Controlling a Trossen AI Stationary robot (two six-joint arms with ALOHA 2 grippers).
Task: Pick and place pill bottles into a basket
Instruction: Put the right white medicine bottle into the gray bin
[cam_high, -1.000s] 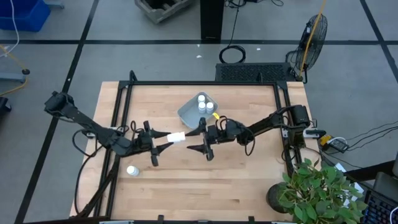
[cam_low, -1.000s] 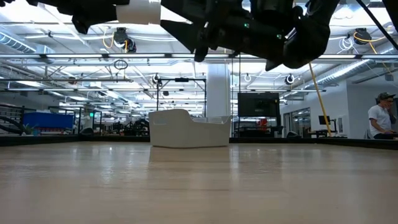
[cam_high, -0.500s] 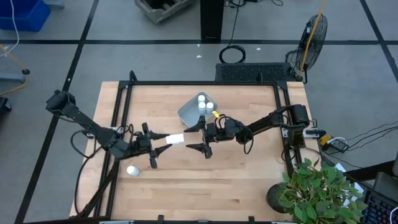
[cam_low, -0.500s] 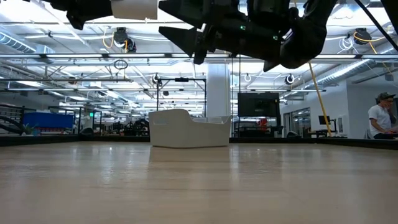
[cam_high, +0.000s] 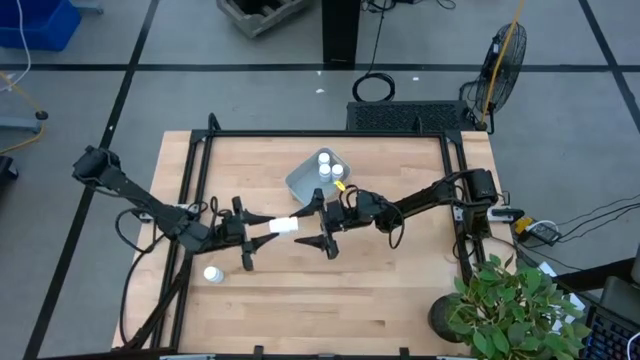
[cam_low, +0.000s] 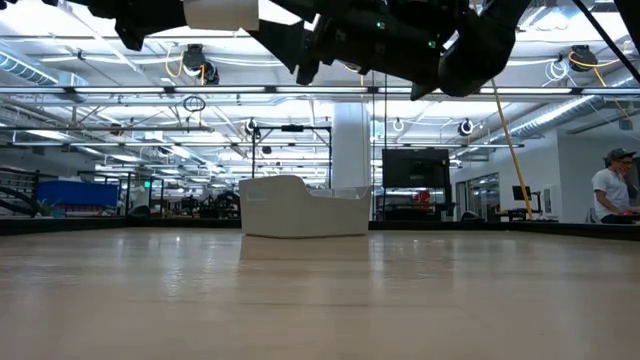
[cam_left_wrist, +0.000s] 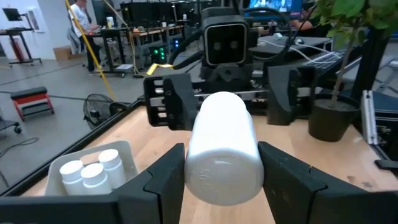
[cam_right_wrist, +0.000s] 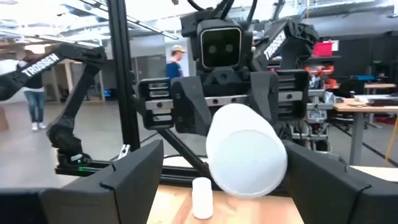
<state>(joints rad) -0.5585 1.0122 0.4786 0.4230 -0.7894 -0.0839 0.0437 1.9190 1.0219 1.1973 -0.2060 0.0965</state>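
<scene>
My left gripper (cam_high: 266, 228) is shut on a white pill bottle (cam_high: 283, 225), held above the table's middle; the bottle also shows in the left wrist view (cam_left_wrist: 221, 149). My right gripper (cam_high: 318, 224) is wide open and faces it from the right. Its fingers stand on either side of the bottle's right end (cam_right_wrist: 245, 152) without touching. The pale basket (cam_high: 303, 180) stands at the far middle with three bottles (cam_high: 324, 167) upright in it. One more bottle (cam_high: 212, 273) stands on the table near the left front. My left gripper pinches the bottle's round sides (cam_left_wrist: 193, 168) between its two fingers (cam_left_wrist: 163, 180). The fingers come level from the table's left and lie along the bottle. The bottle lies level, lifted clear of the table, and its far end sticks out toward my right gripper.
A black frame (cam_high: 320, 135) runs around the tabletop. A potted plant (cam_high: 510, 305) stands at the near right corner. A person (cam_low: 612, 190) stands far off in the room behind.
My right gripper has moved toward the table's left, closing in on the bottle held by my left gripper, and has stayed open. The bottle has stayed in my left gripper, clear of the table.
</scene>
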